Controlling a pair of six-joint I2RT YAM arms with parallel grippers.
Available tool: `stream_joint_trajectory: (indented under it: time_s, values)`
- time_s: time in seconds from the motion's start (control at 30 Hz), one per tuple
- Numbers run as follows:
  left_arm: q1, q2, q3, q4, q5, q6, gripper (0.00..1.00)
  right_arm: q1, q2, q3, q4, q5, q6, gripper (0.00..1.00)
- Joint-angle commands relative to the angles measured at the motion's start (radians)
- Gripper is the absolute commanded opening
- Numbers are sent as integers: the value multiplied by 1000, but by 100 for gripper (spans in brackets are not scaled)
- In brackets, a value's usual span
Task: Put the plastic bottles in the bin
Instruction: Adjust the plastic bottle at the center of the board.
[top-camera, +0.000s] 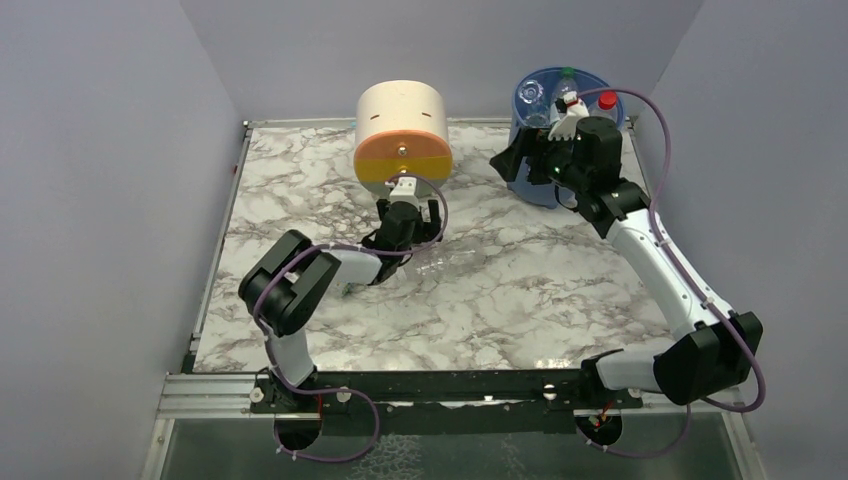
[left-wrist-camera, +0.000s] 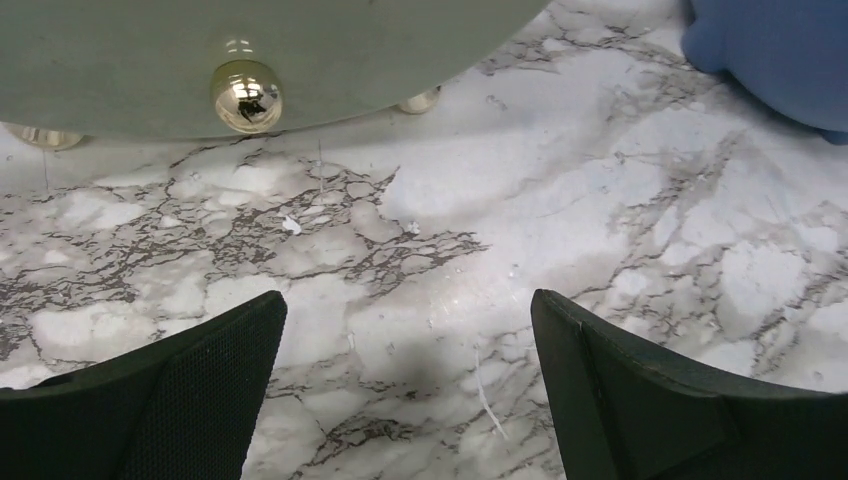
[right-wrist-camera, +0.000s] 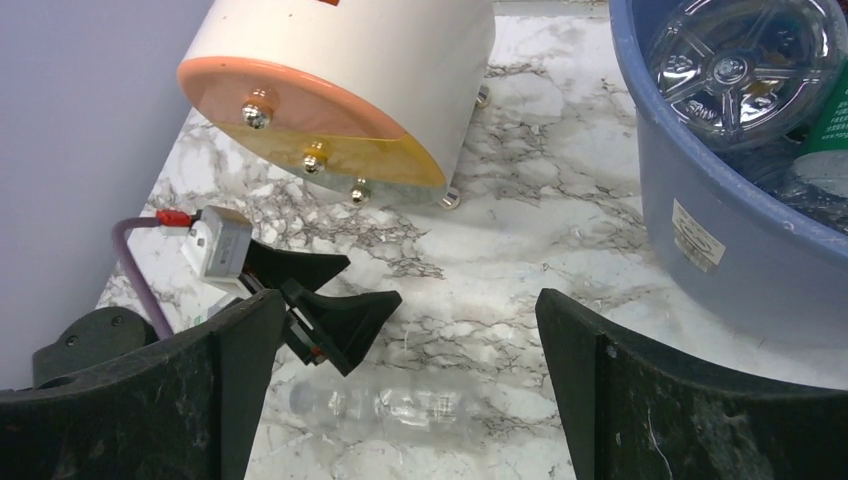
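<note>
Overhead, a marble-patterned table (top-camera: 520, 300) holds a tall blue bin (right-wrist-camera: 700, 180) at the far right, with several plastic bottles (right-wrist-camera: 740, 70) inside it, and a cream-and-orange drawer unit (top-camera: 402, 125) at far centre. The right gripper (right-wrist-camera: 410, 300) hangs wide open and empty at the bin's left side. The left gripper (left-wrist-camera: 405, 340), also spread wide and empty, sits low in front of the drawer unit. One clear bottle (right-wrist-camera: 385, 405) lies on its side just beside it, not between its fingers. Closing now would likely catch nothing, or a finger could nudge the round bottle into rolling away.
</note>
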Motion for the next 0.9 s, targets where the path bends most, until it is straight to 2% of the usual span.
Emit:
stream_joint_trajectory:
  time_s: [0.0, 0.2, 0.37, 0.47, 0.57, 0.67, 0.73, 0.8, 0.87]
  values:
    - [-26, -108, -37, -30, 58, -32, 99, 10, -31, -19, 5, -37, 15, 99]
    - [-51, -243, -88, -107, 67, -45, 99, 61, -27, -94, -97, -128, 46, 97]
    - [-50, -340, -59, -246, 77, -42, 99, 329, -68, -319, -187, -99, 141, 94]
    - [-50, -404, -21, -400, 100, -65, 99, 524, -200, -483, -269, -11, 285, 93]
    - [-51, -481, -15, -498, 151, -94, 99, 685, -417, -560, -458, 84, 421, 92]
    - [-50, -523, 17, -592, 190, -95, 99, 770, -597, -583, -645, 64, 559, 84]
    - [-52, -547, 38, -633, 217, -89, 99, 795, -689, -640, -734, 4, 635, 82]
    - [-53, -578, 37, -642, 226, -91, 99, 796, -758, -714, -760, -26, 663, 83]
    - [-53, -605, 35, -639, 227, -100, 99, 796, -735, -798, -706, -67, 647, 84]
